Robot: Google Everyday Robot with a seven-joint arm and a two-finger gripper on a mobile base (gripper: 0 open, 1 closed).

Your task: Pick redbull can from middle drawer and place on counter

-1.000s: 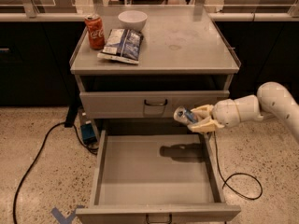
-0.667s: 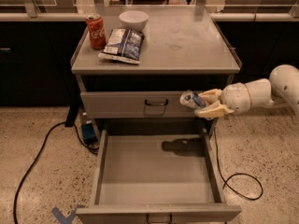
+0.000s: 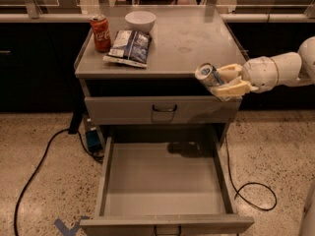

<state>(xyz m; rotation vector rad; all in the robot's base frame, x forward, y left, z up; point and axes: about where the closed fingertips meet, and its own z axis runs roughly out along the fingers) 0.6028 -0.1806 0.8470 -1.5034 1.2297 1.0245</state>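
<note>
Up front, you have the middle drawer (image 3: 162, 191) pulled out toward the camera, its grey front panel at the bottom edge and a dark shadow on the far part of its floor. On the speckled floor to its left you can see a scrap of blue tape (image 3: 64, 226) and a black cable (image 3: 34, 171) curving away. A second cable (image 3: 251, 193) loops on the right. Above the open drawer, the upper drawer (image 3: 128, 111) is closed, with its dark handle centred. Level with the counter's front right corner, your gripper (image 3: 217, 81) comes in from the right on the white arm (image 3: 275, 70), its pale fingers clamped on the redbull can (image 3: 206, 73). The can is held in the air and tipped over, so its silver top faces left and toward the camera. It overlaps the counter's front edge in view, and you cannot tell whether it touches. On the counter (image 3: 192, 38), toward the front left, lies a blue-and-white snack bag (image 3: 129, 47), with a red Coca-Cola can (image 3: 101, 32) standing just beside it and a white bowl (image 3: 140, 19) behind the bag. Beyond runs a pale ledge (image 3: 49, 17) with glass panels.
</note>
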